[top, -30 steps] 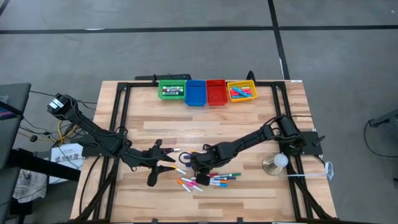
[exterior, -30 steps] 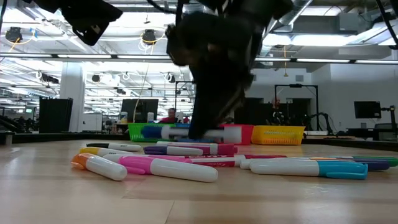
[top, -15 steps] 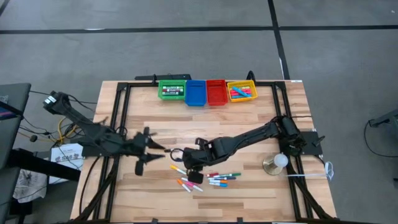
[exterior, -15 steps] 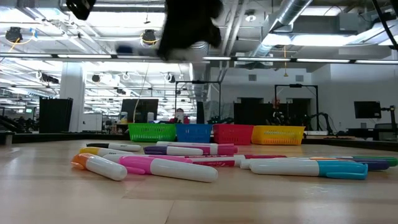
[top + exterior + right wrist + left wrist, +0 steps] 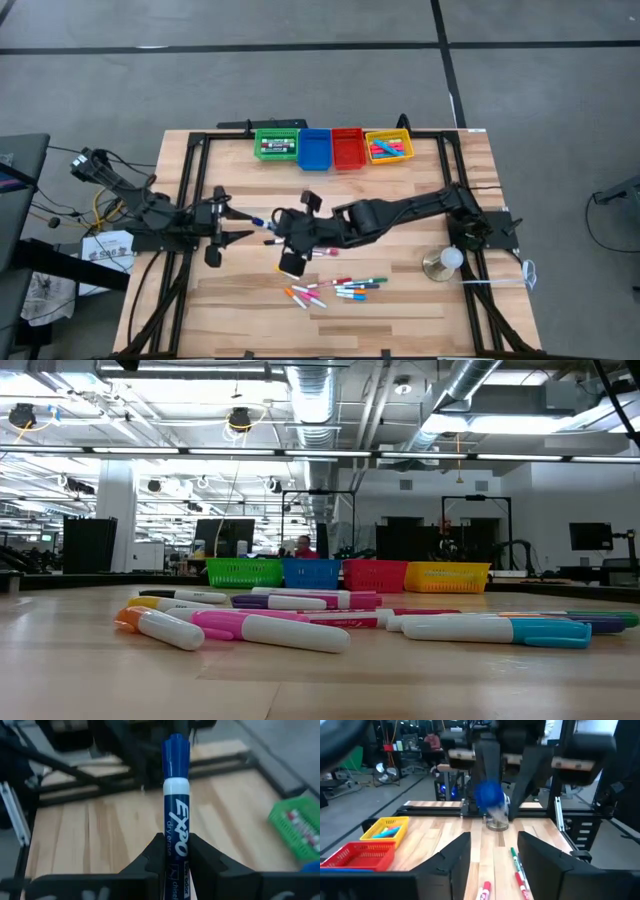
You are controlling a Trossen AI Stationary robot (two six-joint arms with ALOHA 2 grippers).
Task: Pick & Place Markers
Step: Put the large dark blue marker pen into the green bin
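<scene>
pointing its blue cap toward the left arm, a blue marker (image 5: pixel 176 810) stands clamped between the closed fingers of the right gripper (image 5: pixel 278 232), lifted above the wood table (image 5: pixel 420 210) a little way back from the marker pile (image 5: pixel 330 289), toward the row of bins. the marker's long axis runs roughly along the line between the two arms, so the cap end lies nearest the left gripper (image 5: pixel 245 226), which hovers just beside it with its fingers parted and nothing between them. in the left wrist view the marker shows as a blurred blue shape ahead of those spread fingers, close but not yet within them, which reads like a handover being set up. compared with a second ago, the right gripper has risen off the pile and swung back and toward the left arm, carrying the marker, while the left gripper has drawn away from the pile and spread its fingers wider. the remaining markers lie scattered in the pile, untouched.
</scene>
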